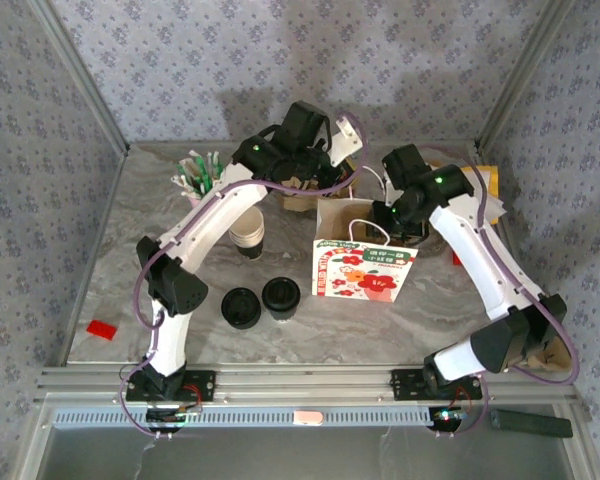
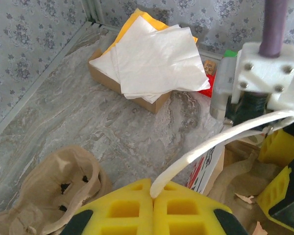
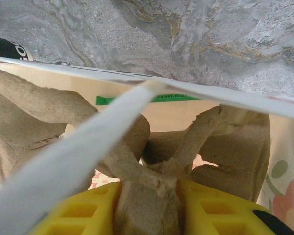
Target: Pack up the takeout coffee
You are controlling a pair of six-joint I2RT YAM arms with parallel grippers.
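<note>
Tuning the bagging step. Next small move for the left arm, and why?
Probably draw the left gripper slightly outward: it is shut on the white handle of the bag, while the right gripper holds the pulp carrier at its mouth; a wider mouth should help.

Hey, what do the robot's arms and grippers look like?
The left arm and right arm have white links, black joints with green lights, and purple cables alongside. Left gripper and right gripper have yellow block fingers with square recesses.
</note>
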